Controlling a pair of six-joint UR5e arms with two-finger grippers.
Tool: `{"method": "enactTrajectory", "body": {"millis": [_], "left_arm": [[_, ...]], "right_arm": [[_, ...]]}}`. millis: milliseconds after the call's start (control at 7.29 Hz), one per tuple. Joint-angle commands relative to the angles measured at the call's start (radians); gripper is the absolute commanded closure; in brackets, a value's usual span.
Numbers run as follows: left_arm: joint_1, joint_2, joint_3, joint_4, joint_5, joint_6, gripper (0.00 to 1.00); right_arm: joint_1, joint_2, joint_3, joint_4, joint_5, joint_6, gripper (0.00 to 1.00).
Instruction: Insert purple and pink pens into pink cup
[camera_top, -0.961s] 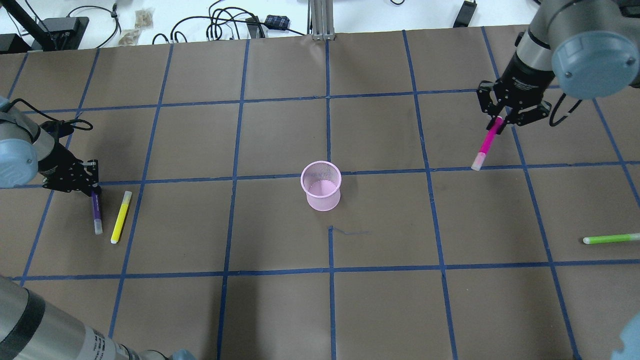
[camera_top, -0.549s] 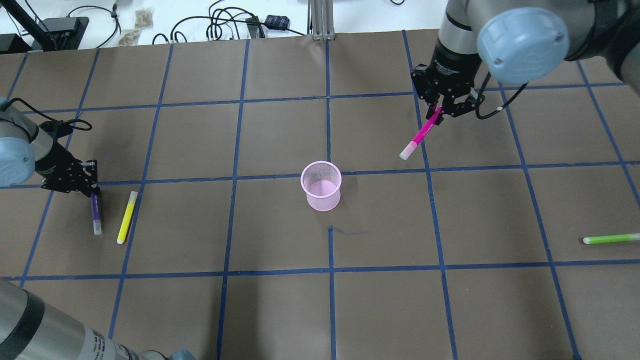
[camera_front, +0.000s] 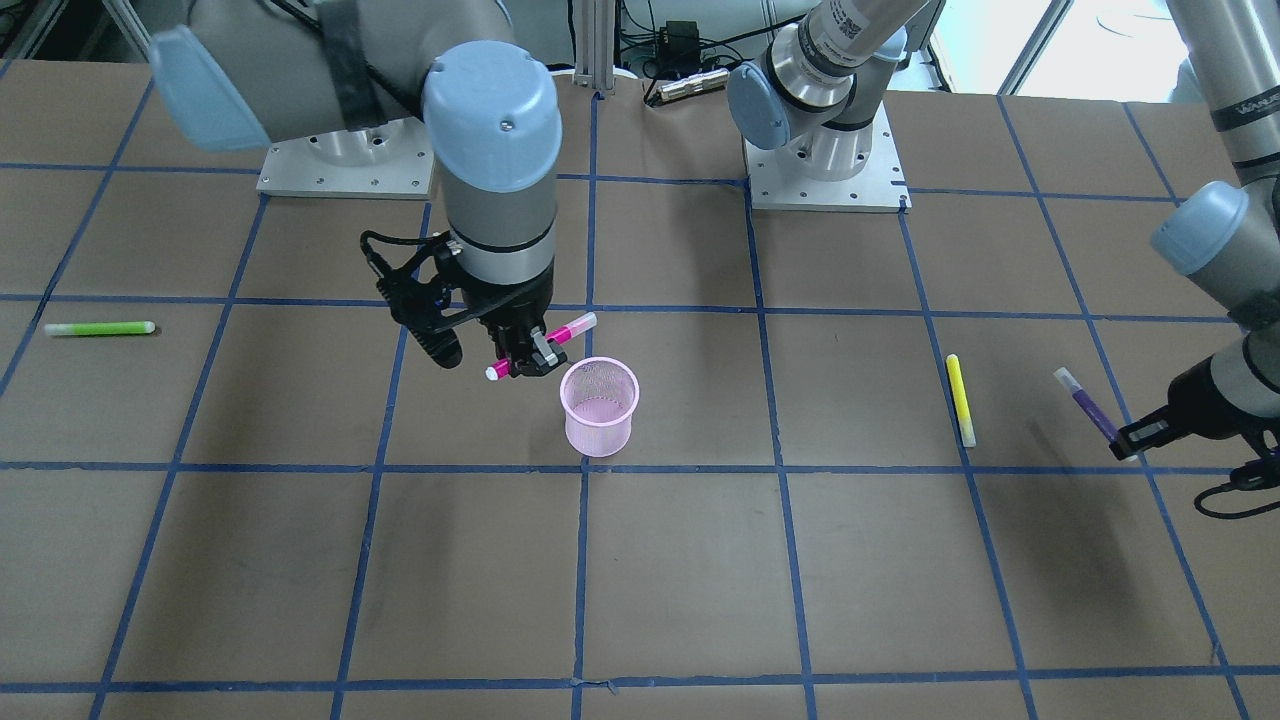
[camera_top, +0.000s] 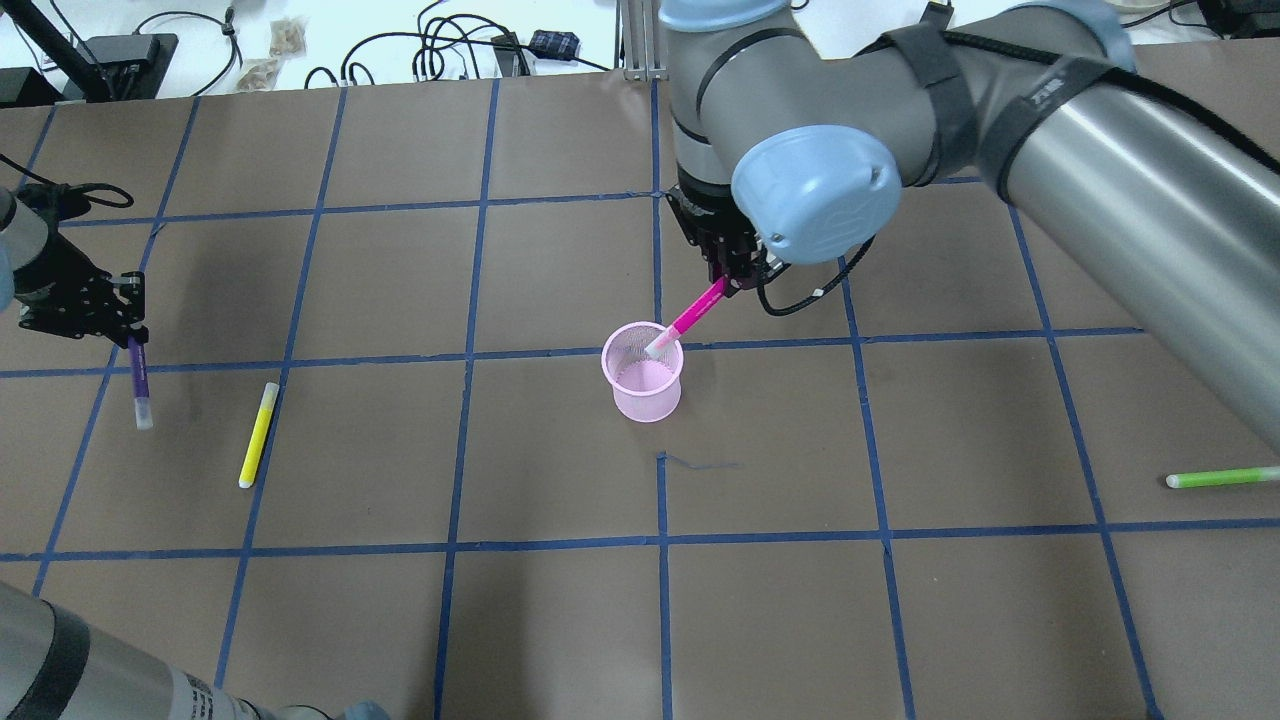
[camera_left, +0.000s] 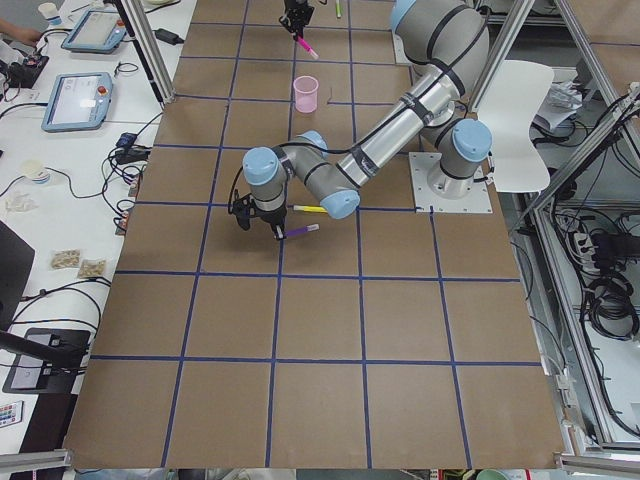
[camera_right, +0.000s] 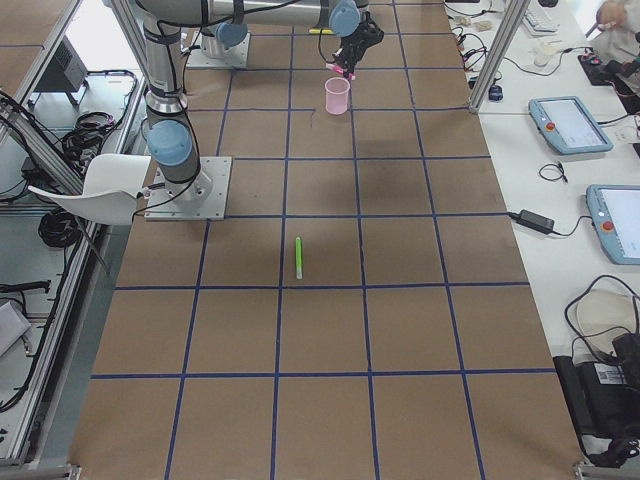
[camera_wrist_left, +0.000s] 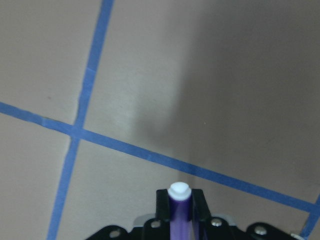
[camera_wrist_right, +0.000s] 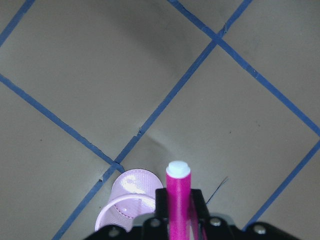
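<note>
Pens: four, comprising one pink pen (camera_top: 690, 318), one purple pen (camera_top: 138, 378), one yellow pen (camera_top: 258, 435) and one green pen (camera_top: 1222, 478). Cups: one pink cup (camera_top: 645, 398). Grippers: two, the left gripper (camera_top: 128, 332) and the right gripper (camera_top: 733, 280). Base plates (camera_front: 345, 160): two. Touchscreen pendants (camera_right: 568, 125): two.

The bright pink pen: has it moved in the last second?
Yes. The bright pink pen has moved left in the overhead view, right up to the pink mesh cup, which stayed put.
</note>
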Motion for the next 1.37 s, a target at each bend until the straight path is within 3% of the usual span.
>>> {"method": "enactTrajectory", "body": {"millis": [0, 549, 961, 1235], "left_arm": [[-0.019, 0.047, 0.065, -0.047, 0.011, 0.0, 1.0], [-0.207, 0.131, 0.104, -0.043, 0.016, -0.104, 1.0], [-0.28, 0.215, 0.087, -0.043, 0.023, -0.175, 1.0], [-0.322, 0.219, 0.081, -0.04, 0.02, -0.243, 1.0]], "right_arm": [[0.078, 0.071, -0.001, -0.006, -0.155, 0.128, 1.0], [0.088, 0.131, -0.067, -0.001, -0.195, 0.483, 1.0], [0.12, 0.166, -0.065, -0.006, -0.197, 0.525, 1.0], [0.15, 0.183, -0.064, -0.004, -0.2, 0.527, 1.0]]}}
